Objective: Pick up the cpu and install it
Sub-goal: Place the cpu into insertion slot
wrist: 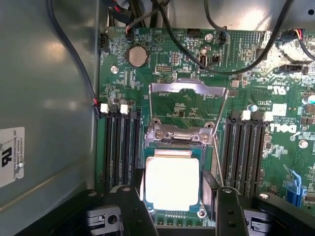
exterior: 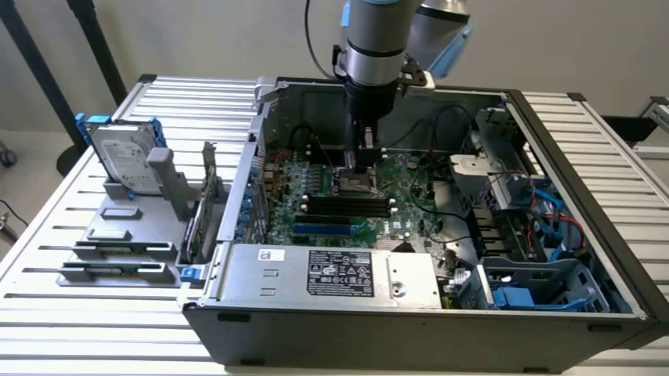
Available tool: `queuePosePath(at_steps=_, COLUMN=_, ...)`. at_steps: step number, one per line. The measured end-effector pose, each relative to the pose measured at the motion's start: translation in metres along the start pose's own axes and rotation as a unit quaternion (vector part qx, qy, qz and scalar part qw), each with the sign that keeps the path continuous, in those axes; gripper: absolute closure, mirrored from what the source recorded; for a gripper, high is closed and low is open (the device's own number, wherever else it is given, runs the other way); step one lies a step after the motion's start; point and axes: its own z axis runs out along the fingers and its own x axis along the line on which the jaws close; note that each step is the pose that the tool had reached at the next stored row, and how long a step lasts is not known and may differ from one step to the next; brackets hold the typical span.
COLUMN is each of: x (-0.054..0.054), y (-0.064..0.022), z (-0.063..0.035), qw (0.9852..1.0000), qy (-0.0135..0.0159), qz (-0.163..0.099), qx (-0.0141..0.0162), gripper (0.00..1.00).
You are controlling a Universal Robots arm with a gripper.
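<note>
We see the gripper (exterior: 361,168) lowered into the open computer case (exterior: 569,160), whose walls rim the motherboard (exterior: 334,210); open room lies above the cpu. The wrist view adds detail: the cpu (wrist: 172,184) is held above its socket, the raised load plate (wrist: 189,87) just beyond it and memory slots (wrist: 120,147) flanking it. The fingers (wrist: 135,196) are clamped on the cpu's two opposite edges.

cpu (wrist: 172,184) glossy silver metal; motherboard (wrist: 197,103) matt green; case wall (wrist: 49,98) smooth grey metal.
</note>
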Motion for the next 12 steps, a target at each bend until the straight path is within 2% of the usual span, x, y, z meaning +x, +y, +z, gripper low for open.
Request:
queuePosePath(at_steps=5, x=-0.001, y=-0.0063, z=0.0048, qw=1.0000, qy=-0.0001, qz=0.005, qx=-0.0003, gripper=0.45)
queuePosePath(at_steps=12, x=-0.011, y=-0.0079, z=0.0101, qw=0.9999, qy=0.0001, qz=0.013, qx=-0.0010, gripper=0.45)
